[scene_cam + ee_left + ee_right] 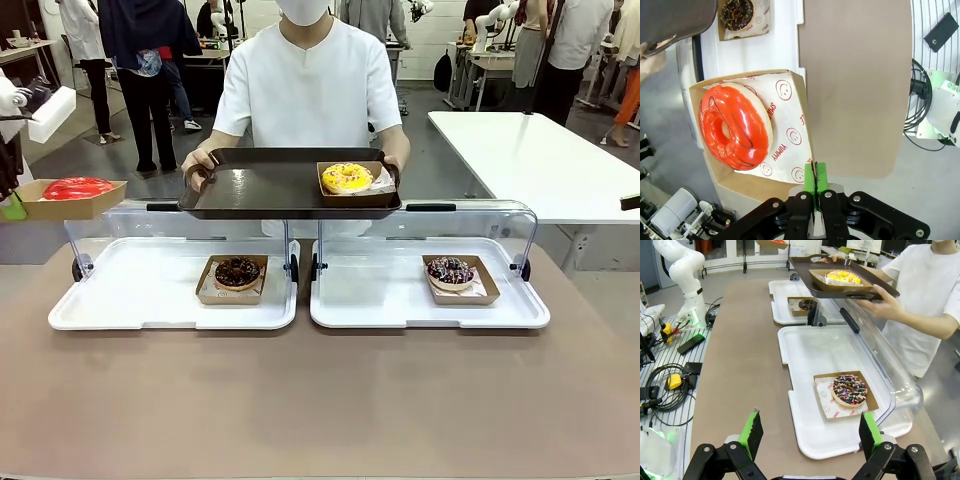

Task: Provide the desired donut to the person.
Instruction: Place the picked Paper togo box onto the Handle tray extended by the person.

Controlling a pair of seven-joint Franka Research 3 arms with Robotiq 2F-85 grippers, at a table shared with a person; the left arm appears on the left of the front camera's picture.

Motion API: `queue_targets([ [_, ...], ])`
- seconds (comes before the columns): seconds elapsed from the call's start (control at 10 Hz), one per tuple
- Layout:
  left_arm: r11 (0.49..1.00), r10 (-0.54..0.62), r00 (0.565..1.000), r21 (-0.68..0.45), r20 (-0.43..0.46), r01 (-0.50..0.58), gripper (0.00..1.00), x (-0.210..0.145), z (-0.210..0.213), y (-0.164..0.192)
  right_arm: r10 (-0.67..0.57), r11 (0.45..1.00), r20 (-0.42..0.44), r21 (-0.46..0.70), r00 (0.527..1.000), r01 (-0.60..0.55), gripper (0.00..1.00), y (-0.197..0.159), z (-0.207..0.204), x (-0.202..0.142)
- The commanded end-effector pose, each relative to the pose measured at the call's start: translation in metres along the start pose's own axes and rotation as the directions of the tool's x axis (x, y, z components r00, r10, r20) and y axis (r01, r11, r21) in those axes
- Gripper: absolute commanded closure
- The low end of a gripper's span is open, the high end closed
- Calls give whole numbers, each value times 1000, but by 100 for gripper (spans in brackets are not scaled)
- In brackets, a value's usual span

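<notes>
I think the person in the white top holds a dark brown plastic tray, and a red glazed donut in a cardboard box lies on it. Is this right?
Not quite. The donut on the dark brown plastic tray held by the person is a yellow-iced donut, not a red glazed one. The front view shows it. The rest is right.

Glossy red donut [735, 127] sits in a kraft-brown box [740, 179] lined with white paper [787, 115], red smiley print. Yellow donut [347, 177] on a dark brown tray [260, 185]. Desk [320, 400] is plain tan.
</notes>
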State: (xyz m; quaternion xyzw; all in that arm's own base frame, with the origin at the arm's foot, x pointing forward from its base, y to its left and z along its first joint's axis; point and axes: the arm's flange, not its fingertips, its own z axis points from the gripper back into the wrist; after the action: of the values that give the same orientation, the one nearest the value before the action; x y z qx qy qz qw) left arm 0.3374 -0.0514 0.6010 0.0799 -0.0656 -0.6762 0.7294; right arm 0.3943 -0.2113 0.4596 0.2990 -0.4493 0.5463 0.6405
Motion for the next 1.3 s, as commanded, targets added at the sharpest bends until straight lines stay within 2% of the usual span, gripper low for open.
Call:
queue_targets([
  [0.0, 1000, 4, 1000, 5, -5, -4, 100, -1, 1, -2, -19, 1000, 6, 4, 1000, 19, 0, 1, 0, 2],
  [0.4, 1000, 0, 1000, 0, 0, 0, 99, 0, 0, 0, -19, 1000, 6, 4, 1000, 19, 0, 1, 0, 2],
  [0.6, 997, -15, 998, 77, 67, 10, 99, 9, 34, -13, -19, 1000, 6, 4, 1000, 19, 0, 1, 0, 2],
  [0.9, 979, -176, 982, 112, 70, 168, 99, 67, 71, 1, -19, 1000, 6, 4, 1000, 19, 0, 1, 0, 2],
  [1.2, 961, -250, 964, 142, 86, 237, 99, 141, 74, 25, -19, 1000, 6, 4, 1000, 19, 0, 1, 0, 2],
])
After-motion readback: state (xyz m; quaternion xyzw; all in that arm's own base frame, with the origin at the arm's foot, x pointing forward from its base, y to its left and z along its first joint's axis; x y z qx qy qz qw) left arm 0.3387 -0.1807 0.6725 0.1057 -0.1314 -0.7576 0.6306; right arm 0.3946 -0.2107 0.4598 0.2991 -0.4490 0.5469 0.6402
